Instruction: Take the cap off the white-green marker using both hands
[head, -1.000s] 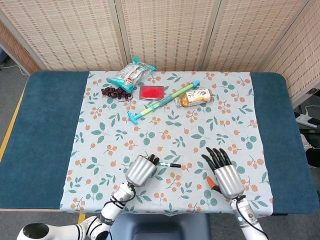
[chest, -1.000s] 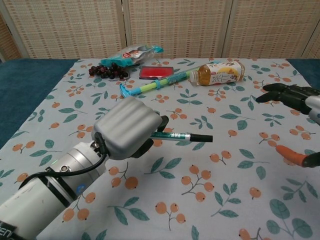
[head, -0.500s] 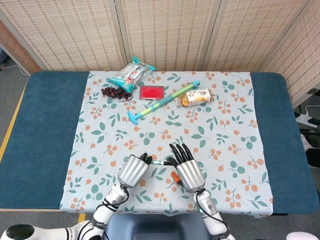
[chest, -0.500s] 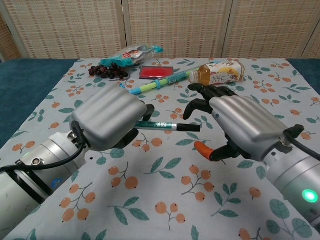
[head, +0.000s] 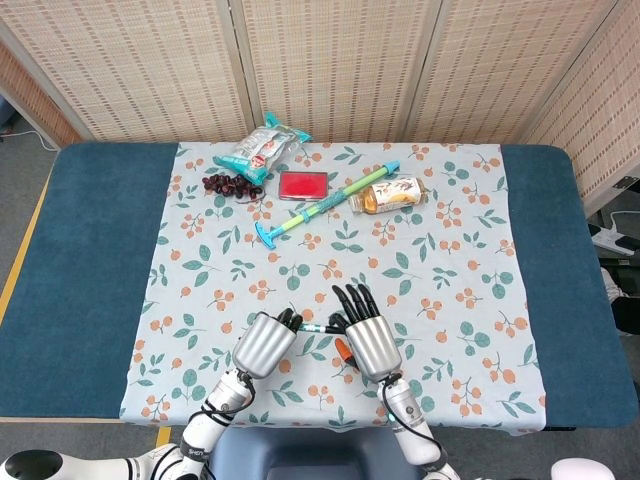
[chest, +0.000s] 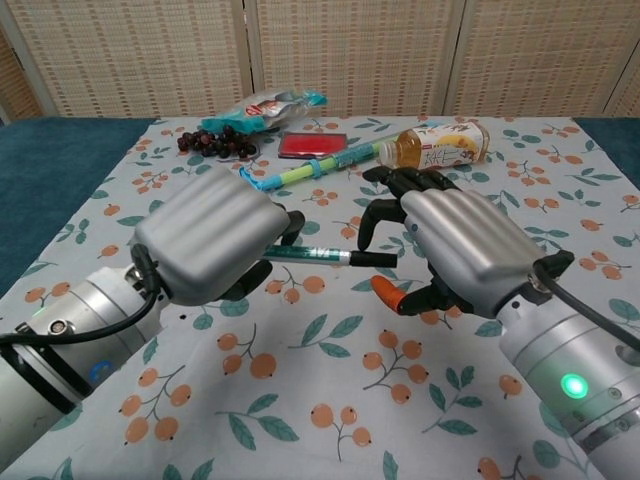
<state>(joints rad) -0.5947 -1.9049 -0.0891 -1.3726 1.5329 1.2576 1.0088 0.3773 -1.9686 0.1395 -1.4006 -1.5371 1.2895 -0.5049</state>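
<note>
Chest view: left hand (chest: 205, 245) grips white-green marker (chest: 315, 255); right hand (chest: 460, 245) spread beside cap; print unreadable.

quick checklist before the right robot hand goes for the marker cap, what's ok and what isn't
1. Left robot hand holds the marker by its barrel: ok.
2. Marker lifted off the tablecloth, roughly level: ok.
3. Black cap end sticks out toward the right robot hand, uncovered: ok.
4. Right robot hand's fingers spread, holding nothing: ok.
5. Right robot hand's fingers around the cap: not ok, they sit beside and above it, not closed.
6. Whether any fingertip already touches the cap: cannot tell.
</note>
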